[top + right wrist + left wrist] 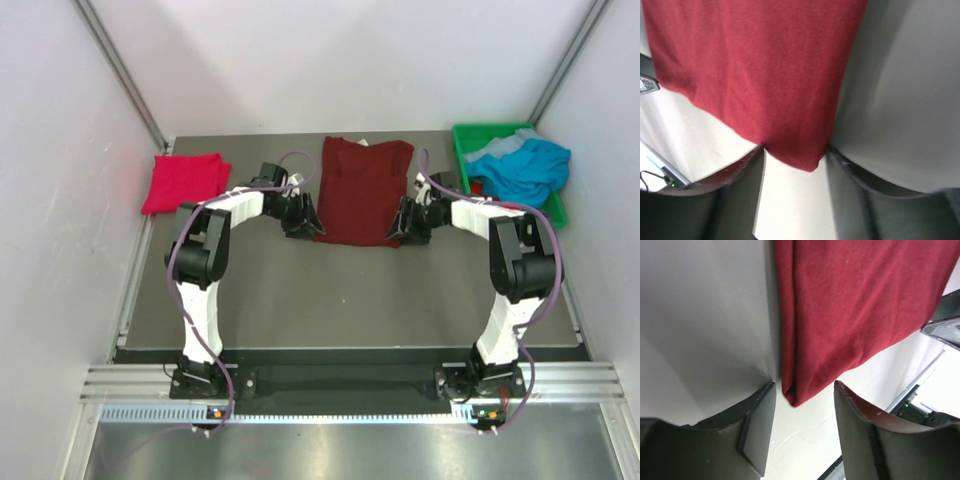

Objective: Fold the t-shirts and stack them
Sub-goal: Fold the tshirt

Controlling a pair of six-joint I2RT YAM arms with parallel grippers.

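- Maroon t-shirt [360, 190]: soft matte knit, folded to a long rectangle, lying flat on the smooth grey surface [350, 290] at centre rear
- Left hand [804, 390]: dark curved fingers spread, with the shirt's near left corner between them and bare surface showing beside one finger
- Right hand [795, 150]: fingers spread astride the near right corner; the cloth fills the gap and lies unbunched
- Crimson t-shirt [185, 182]: folded, roughly square, at the far left
- Teal-blue t-shirt [520, 168]: crumpled in the green plastic bin [462, 155] at the far right
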